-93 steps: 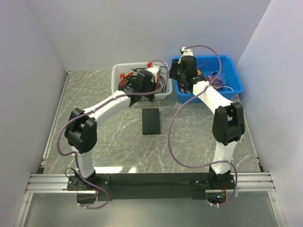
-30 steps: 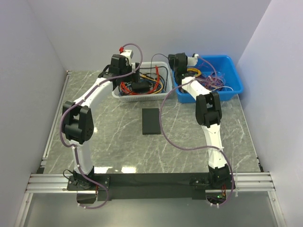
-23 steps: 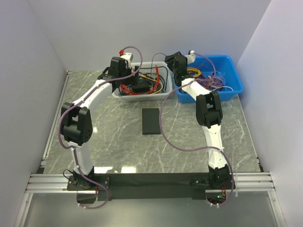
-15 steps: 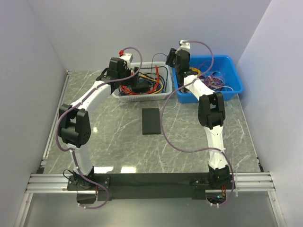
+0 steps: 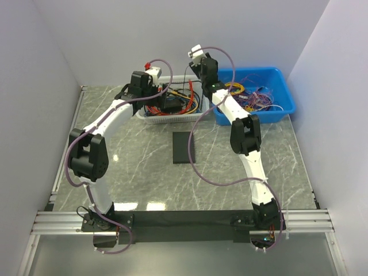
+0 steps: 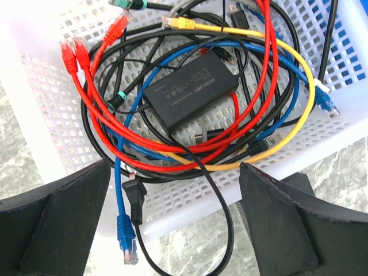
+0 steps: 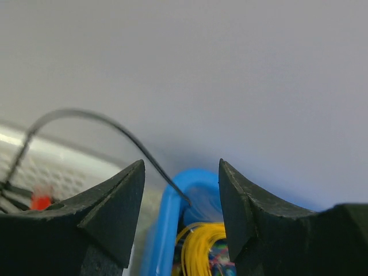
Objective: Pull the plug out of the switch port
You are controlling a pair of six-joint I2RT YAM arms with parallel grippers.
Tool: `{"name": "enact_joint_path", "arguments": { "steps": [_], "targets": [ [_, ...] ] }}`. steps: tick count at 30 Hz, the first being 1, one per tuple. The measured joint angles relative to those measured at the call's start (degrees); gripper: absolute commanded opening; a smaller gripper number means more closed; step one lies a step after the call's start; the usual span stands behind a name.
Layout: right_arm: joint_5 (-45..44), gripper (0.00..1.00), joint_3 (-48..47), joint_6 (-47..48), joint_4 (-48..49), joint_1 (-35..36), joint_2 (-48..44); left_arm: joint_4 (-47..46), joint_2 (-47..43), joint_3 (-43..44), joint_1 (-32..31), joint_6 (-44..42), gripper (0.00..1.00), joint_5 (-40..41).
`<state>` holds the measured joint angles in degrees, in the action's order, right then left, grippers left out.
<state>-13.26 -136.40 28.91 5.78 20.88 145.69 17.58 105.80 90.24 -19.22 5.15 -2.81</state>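
The switch [image 5: 183,147] is a flat matte-black box lying alone mid-table; its ports and any plug in them do not show from above. My left gripper [image 5: 140,87] [image 6: 174,172] hangs wide open over the near wall of the white mesh basket [image 5: 172,118] [image 6: 34,115], holding nothing. Beneath it, a black labelled box [image 6: 190,92] lies among tangled red, blue, yellow and black cables. My right gripper [image 5: 205,68] [image 7: 181,167] is raised between the basket and the blue bin [image 5: 286,109] [image 7: 167,218], facing the back wall. It is open and empty.
A blue network plug [image 6: 125,244] and a black power plug [image 6: 135,198] hang over the basket's near wall. A thin black cable [image 7: 115,123] arcs from the basket toward the blue bin. That bin holds a yellow coil [image 7: 201,247] and coloured wires. Grey walls close in on three sides.
My right gripper has swung left from over the blue bin toward the basket's right end, and its jaws have widened. The left gripper has moved toward the basket's left end. The switch has not moved.
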Motion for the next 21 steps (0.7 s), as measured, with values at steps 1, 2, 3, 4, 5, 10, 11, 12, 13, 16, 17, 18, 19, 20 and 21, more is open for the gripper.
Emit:
{"name": "enact_joint_path", "arguments": {
  "steps": [1,2,3,4,5,10,11,12,13,16,17,18,19,20,21],
  "targets": [
    [0.02,0.61,0.96,1.38,-0.24,-0.04,0.02,0.13,0.0,0.0,0.02,0.0,0.99,-0.39],
    [0.0,0.61,2.12,2.62,-0.15,-0.13,0.02,0.37,0.0,0.0,0.09,0.0,0.99,-0.63],
    [0.02,0.61,3.15,3.67,0.24,-0.2,0.02,0.61,0.0,0.0,0.17,0.0,0.99,-0.96],
    [-0.02,0.61,3.96,4.52,-0.02,-0.26,0.04,0.74,0.0,0.0,0.24,0.0,0.99,-1.18],
    [-0.2,0.61,3.89,5.42,-0.68,-0.31,0.59,0.83,0.0,0.0,0.28,0.02,0.99,-1.53],
    [-2.89,0.4,0.5,10.56,2.32,-0.55,4.2,1.95,0.0,0.85,0.39,0.17,0.99,-3.37],
    [-3.19,0.3,0.48,11.15,3.26,-0.59,4.48,1.99,0.0,1.09,0.39,0.22,0.99,-3.58],
    [-3.41,0.25,0.48,11.58,4.24,-0.66,4.7,1.97,0.0,1.22,0.39,0.22,0.99,-3.69],
    [-3.65,0.18,0.55,11.69,4.9,-0.68,4.72,1.99,0.0,1.36,0.39,0.22,0.99,-3.85],
    [-4.22,0.0,1.68,11.41,9.27,-0.68,4.61,2.1,0.0,1.4,0.39,0.22,0.99,-3.89],
    [-4.68,0.0,2.51,11.08,10.86,-0.68,4.52,2.47,0.0,1.57,0.42,0.22,0.99,-3.89],
    [-4.87,0.0,3.52,10.8,12.41,-0.68,4.42,2.64,0.0,1.66,0.42,0.24,0.99,-3.91],
    [-5.29,0.0,5.33,10.49,13.88,-0.66,3.87,2.89,0.0,1.75,0.44,0.22,0.99,-3.89],
    [-5.66,0.0,6.78,10.32,14.36,-0.63,3.34,3.02,0.0,1.79,0.46,0.22,0.99,-3.93],
    [-6.19,0.0,9.4,9.9,15.5,-0.61,2.32,3.15,0.0,1.79,0.48,0.22,0.99,-4.02]
  ]
}}
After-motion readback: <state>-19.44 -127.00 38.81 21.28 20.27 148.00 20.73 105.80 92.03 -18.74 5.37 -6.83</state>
